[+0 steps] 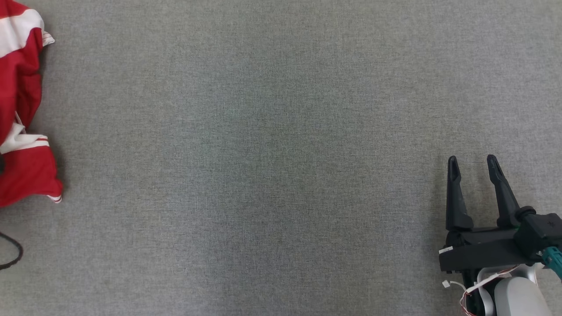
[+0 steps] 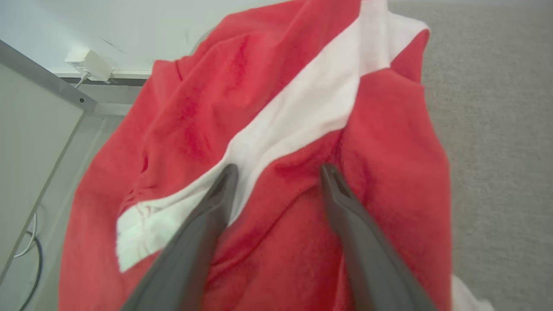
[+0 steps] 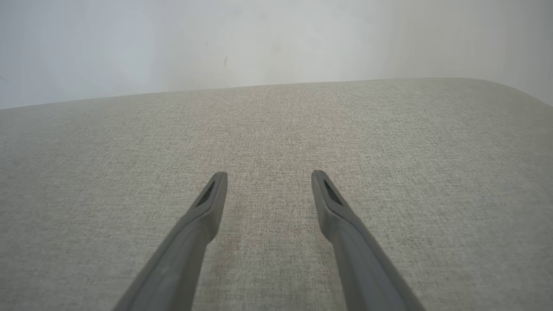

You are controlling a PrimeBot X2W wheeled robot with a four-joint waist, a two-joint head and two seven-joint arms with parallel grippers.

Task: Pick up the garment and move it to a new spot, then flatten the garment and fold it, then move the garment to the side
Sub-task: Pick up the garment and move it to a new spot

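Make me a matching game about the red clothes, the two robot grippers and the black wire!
Things:
1. garment
2. left gripper
3. right gripper
4. wire

States:
A. black and curved, at the left edge of the head view
B. open, above the bare grey table
C. red with white stripes, crumpled
D. open, pointing at the red cloth

Pairs: 1-C, 2-D, 3-B, 4-A

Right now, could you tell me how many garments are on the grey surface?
1: the red-and-white garment, bunched at the far left of the surface, partly out of view.
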